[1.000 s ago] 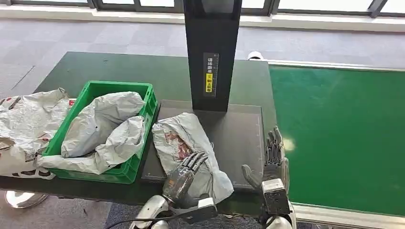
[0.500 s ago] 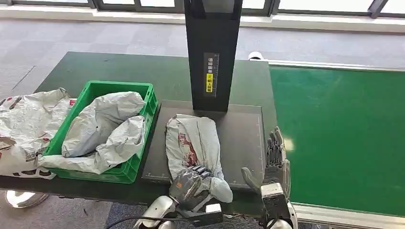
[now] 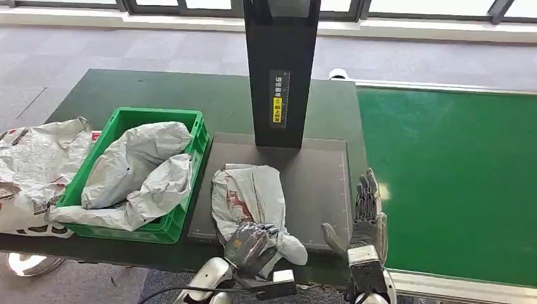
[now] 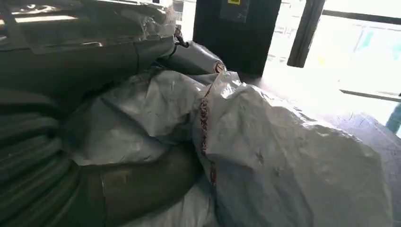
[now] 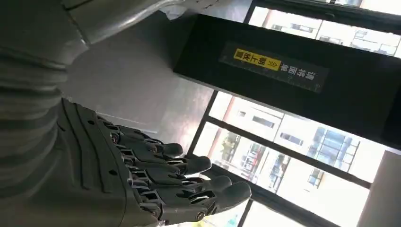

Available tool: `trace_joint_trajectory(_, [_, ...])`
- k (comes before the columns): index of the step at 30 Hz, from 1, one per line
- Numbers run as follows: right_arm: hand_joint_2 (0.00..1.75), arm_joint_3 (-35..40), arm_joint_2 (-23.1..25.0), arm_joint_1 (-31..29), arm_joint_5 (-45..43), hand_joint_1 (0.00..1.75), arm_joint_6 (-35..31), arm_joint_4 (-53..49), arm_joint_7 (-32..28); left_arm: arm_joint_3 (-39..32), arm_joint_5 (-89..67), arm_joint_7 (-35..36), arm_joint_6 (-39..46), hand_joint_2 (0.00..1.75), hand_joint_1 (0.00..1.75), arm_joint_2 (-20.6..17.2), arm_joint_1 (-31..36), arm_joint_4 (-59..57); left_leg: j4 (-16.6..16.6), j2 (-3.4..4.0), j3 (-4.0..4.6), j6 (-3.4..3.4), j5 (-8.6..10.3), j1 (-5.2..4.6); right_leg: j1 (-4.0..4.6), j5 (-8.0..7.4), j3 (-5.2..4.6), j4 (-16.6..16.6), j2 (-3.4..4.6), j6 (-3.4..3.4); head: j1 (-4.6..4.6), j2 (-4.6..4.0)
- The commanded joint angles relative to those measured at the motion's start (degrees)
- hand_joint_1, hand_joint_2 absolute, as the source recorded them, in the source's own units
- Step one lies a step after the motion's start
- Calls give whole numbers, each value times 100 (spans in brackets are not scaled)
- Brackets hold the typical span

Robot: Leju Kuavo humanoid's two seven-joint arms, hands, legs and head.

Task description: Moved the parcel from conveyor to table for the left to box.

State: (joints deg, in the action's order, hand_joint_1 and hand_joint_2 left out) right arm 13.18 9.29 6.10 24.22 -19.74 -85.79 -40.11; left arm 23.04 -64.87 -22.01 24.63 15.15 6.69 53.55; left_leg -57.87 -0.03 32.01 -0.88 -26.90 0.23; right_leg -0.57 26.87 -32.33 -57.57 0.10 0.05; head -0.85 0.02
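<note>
Grey parcel (image 3: 250, 196) lies on the mat (image 3: 316, 183) right of the bin (image 3: 190, 142); left hand (image 3: 248, 244) grasps its near end for boxing; right hand (image 3: 367, 212) hangs released beside.

- A dark green table (image 3: 158, 88) stands on grey carpet tile flooring (image 3: 76, 47), daylight falling across the room from the far side.
- A row of dark-framed windows (image 3: 405, 7) runs along the far wall above a pale sill (image 3: 411, 28).
- A black upright column (image 3: 280, 69) bearing a yellow-and-white label (image 3: 278, 98) rises from a dark grey mat (image 3: 316, 171) on the table.
- Seen from the right wrist, tall windows (image 5: 283, 146) look out on buildings beyond.
</note>
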Motion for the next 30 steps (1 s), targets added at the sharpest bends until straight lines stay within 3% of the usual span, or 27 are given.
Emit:
trace_joint_trajectory(1, [175,-254,93,44,69,0,96,-48,11,-295,207,-401,581,175,175,177,-484,1103,5,1,2,3,-1,0,0,-1,0,8,0,2,0,0])
trace_joint_trajectory(3, [175,-332,149,115,112,0,151,-150,11,-181,607,-903,855,175,175,92,-876,2190,2,5,6,3,-3,1,1,0,-5,6,4,1,0,0])
trace_joint_trajectory(9, [175,-405,106,297,76,0,203,-315,11,19,1078,-1350,1092,175,175,-244,-1571,4471,-3,13,11,2,-13,6,7,6,-8,4,12,1,0,0])
trace_joint_trajectory(15, [175,-426,132,292,71,0,202,-316,11,102,1044,-1692,1537,175,175,-367,-1767,5215,0,9,16,1,-9,3,4,5,-13,2,8,1,2,0])
trace_joint_trajectory(27, [175,-437,137,278,76,0,227,-308,11,109,934,-1799,1537,175,175,-327,-1769,5357,14,5,6,4,-4,3,3,2,-1,18,2,2,2,0])
trace_joint_trajectory(30, [175,-368,58,339,37,0,214,-284,11,239,499,-1799,1537,175,175,-289,-1716,6367,-5,1,19,2,-7,6,6,6,-12,0,-2,1,2,0])
